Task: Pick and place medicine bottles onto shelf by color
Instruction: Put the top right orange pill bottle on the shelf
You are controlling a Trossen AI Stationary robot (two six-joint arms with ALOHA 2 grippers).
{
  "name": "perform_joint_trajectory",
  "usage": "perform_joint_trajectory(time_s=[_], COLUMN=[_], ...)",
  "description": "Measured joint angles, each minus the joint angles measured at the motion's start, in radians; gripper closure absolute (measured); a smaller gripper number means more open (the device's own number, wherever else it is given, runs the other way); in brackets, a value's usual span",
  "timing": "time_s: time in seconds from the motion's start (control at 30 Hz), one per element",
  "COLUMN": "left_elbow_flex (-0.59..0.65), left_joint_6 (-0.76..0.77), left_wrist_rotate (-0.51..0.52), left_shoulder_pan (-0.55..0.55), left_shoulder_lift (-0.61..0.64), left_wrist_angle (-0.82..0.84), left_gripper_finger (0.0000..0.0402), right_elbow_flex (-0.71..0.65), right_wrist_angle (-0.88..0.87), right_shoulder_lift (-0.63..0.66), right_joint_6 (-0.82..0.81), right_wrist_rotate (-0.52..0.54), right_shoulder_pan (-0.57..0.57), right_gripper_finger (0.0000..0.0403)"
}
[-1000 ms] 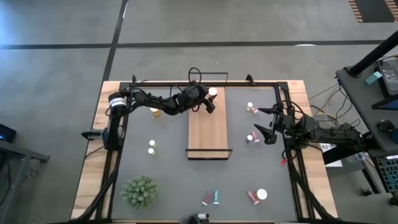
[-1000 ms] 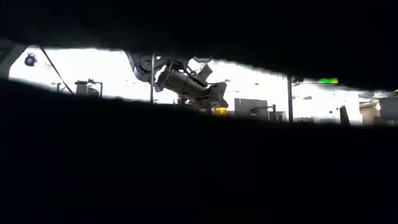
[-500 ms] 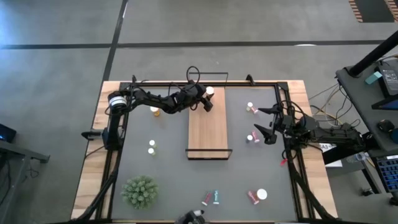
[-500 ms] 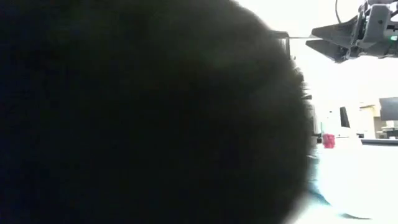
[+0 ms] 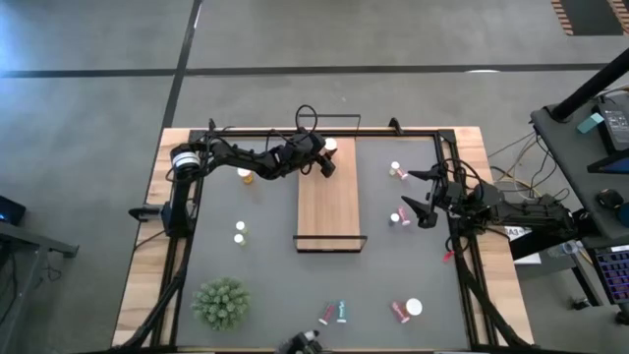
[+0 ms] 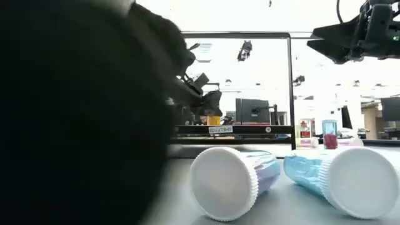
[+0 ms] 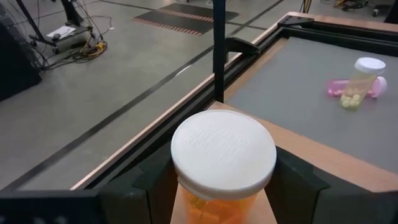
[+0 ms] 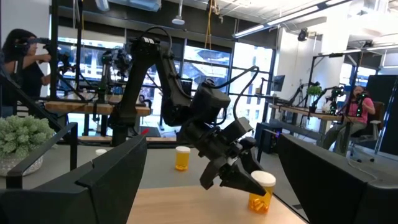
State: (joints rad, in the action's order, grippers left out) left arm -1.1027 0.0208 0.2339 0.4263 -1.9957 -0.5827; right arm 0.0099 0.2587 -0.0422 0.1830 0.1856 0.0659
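Left hand open around orange bottle over shelf far end; right hand wide open, empty

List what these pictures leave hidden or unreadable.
- Low view: a dark out-of-focus mass fills the left half, hiding that side of the table.
- Left wrist view: the orange bottle is cut off below, so whether it rests on the shelf is unseen.
- High view: bottle labels too small.
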Motion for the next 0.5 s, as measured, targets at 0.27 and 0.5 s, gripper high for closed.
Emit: perform_joint_trajectory(time_s=[0.27, 0.5], left_elbow_flex=[0.0, 0.0], left_joint_6=[0.0, 0.002], left_wrist_rotate=[0.028, 0.028], left_shoulder_pan=[0.0, 0.0], left_shoulder_lift=[0.0, 0.003], left_wrist_angle=[0.0, -0.004], left_gripper_finger=[0.0177, 0.0135], right_elbow_flex=[0.0, 0.0], right_wrist_angle=[0.0, 0.0], right_shoulder_lift=[0.0, 0.0], right_joint_6=[0.0, 0.0], right_wrist_rotate=[0.0, 0.0], right_shoulder_pan=[0.0, 0.0], right_gripper_finger=[0.0053, 0.0053])
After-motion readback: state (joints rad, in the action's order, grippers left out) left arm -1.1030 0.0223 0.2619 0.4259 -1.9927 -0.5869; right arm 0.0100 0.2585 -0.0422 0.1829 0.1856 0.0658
